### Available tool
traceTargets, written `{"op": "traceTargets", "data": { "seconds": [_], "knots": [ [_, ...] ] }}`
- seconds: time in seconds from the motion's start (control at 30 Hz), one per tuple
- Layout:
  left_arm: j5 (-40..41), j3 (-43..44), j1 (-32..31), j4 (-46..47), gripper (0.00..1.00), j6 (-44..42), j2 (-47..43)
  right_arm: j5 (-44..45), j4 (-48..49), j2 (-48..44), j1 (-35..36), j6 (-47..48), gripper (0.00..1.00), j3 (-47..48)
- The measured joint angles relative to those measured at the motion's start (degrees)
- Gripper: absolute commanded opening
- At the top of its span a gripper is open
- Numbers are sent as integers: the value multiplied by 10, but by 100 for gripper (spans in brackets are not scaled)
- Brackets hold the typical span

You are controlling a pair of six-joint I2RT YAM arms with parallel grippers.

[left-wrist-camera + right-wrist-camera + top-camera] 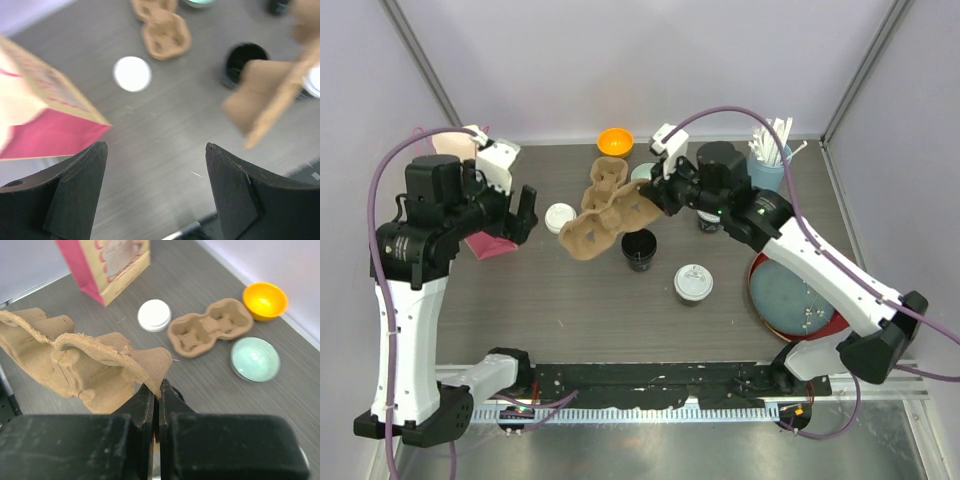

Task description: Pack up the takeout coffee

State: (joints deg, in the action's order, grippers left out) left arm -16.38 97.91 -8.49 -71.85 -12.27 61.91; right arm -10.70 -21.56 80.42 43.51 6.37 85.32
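Right gripper [158, 390], close under its own wrist lens: fingers pressed together, pinching the ragged rim of a moulded-pulp cup carrier [85, 365]. We see the carrier hanging tilted, lifted clear of the table [570, 310], over its middle.

Left gripper [156, 155]: fingers spread wide with nothing between them, hovering over bare tabletop beside the pink paper bag [45, 125].

A short stack of loose white lids [560, 217], just to the right of the left gripper in the top view.

Takeout coffee, all standing on the table, none in a carrier:
- an uncapped black cup [640, 250], by the lower edge of the held carrier;
- a lidded cup [693, 283], nearer the arm bases and just beside the red-rimmed plate [753, 290];
- a dark cup [708, 220], partly hidden under the right arm; we cannot tell whether it is lidded.

Toward the far edge a two-cup pulp carrier [210, 327] lies flat, with an orange bowl [265, 300] and a pale green round dish [255, 359] near it. A blue tumbler of white straws [770, 170] stands at the far right.
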Motion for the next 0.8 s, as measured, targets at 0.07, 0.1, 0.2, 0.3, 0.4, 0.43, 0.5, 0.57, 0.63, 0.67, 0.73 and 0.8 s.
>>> {"op": "traceTargets", "data": {
  "seconds": [0.07,0.1,0.2,0.3,0.4,0.43,0.5,0.57,0.63,0.67,0.73,0.8],
  "knots": [
    [70,9,0,34,83,-2,16,23,-4,-26,-14,-12,1,-10],
    [109,9,0,50,83,-2,22,32,-5,-42,-21,-17,1,-19],
    [219,3,4,101,82,-15,64,54,-9,-86,-39,-24,1,-48],
    [279,3,14,140,81,-18,128,61,-10,-110,-44,-25,1,-66],
    [304,3,35,164,78,-16,201,62,-19,-115,-46,-24,1,-75],
    [307,3,44,168,78,-15,222,61,-23,-115,-46,-24,1,-76],
    [314,4,63,171,76,-11,254,61,-30,-115,-48,-22,1,-81],
    [318,5,80,174,72,-8,273,61,-36,-115,-49,-20,1,-85],
    [319,6,95,176,68,-2,281,61,-41,-115,-50,-19,1,-87],
    [319,6,100,180,60,-1,284,61,-42,-115,-51,-18,1,-87],
    [318,6,107,186,50,1,288,61,-42,-115,-51,-17,1,-87],
    [314,6,111,189,37,1,292,61,-42,-115,-51,-16,2,-87]
  ]
}}
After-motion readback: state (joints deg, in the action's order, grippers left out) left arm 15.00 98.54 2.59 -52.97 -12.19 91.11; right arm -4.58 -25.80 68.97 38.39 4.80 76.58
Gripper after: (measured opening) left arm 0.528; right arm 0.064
